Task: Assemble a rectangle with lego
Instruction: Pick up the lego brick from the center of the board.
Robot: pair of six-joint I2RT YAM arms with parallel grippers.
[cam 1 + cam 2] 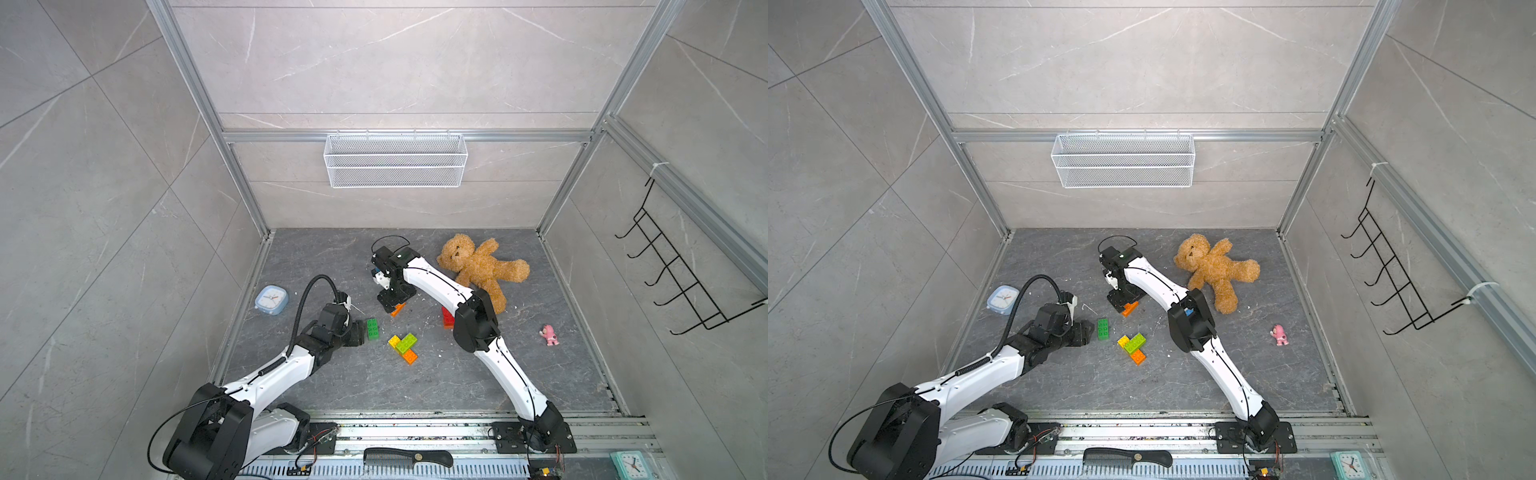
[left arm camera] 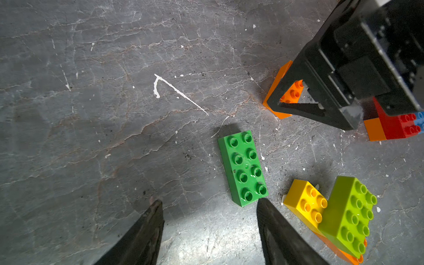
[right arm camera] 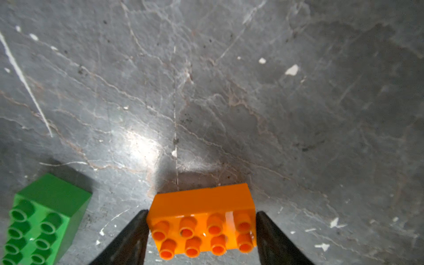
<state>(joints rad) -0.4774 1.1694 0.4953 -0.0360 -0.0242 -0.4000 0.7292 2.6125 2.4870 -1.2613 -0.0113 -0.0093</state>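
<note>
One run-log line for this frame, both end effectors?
left end effector: open, empty, near green 2x4 brick | right end effector: open around orange 2x4 brick | rectangle: not built

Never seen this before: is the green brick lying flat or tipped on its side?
Flat. The green brick lies on the floor, all eight studs facing up.

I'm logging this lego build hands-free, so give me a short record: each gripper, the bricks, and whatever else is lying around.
right gripper: open around the ends of the orange brick, which sits on the floor
left gripper: open, empty, tips just short of the green brick
joined cluster: lime brick on top of a yellow brick and a second orange brick
separate stack: red-orange-blue stack
rectangle: not yet formed
other items: teddy bear, pink figurine, blue clock
</note>
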